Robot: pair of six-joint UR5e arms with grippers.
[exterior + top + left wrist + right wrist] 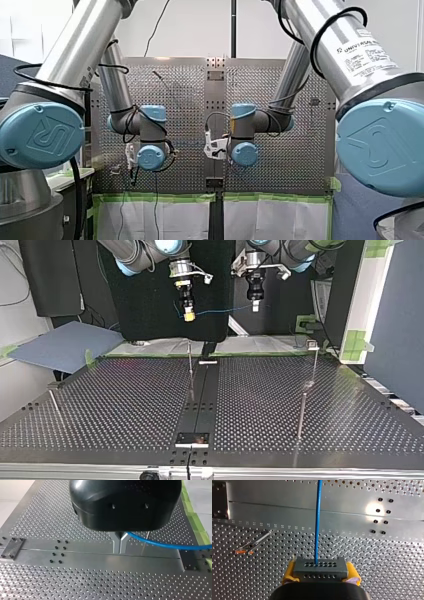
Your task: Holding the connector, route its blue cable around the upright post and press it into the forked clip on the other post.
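**A:** Where is the connector, and what has hold of it?

**B:** Your right gripper (188,316) has it. Its yellow pads (288,572) are closed on either side of the grey connector (320,567), high above the table (125,405). The blue cable (317,517) leaves the connector at twelve o'clock in the right wrist view.

**A:** And the other arm?

**B:** Your left gripper (120,538) has its metal fingers drawn together on the cable further along. In the top view the cable hangs between the two grippers, with its long axis running from nine to three o'clock.

**A:** Which way do the posts lie?

**B:** In the top view what looks like the forked clip tops a post (190,367) at six o'clock from your right gripper, almost directly beneath it. The upright post stands at about four o'clock from your left gripper. That makes your right arm the nearer one to the clip and your left the nearer one to the post. I judge that you must bring the connector down past the post first.
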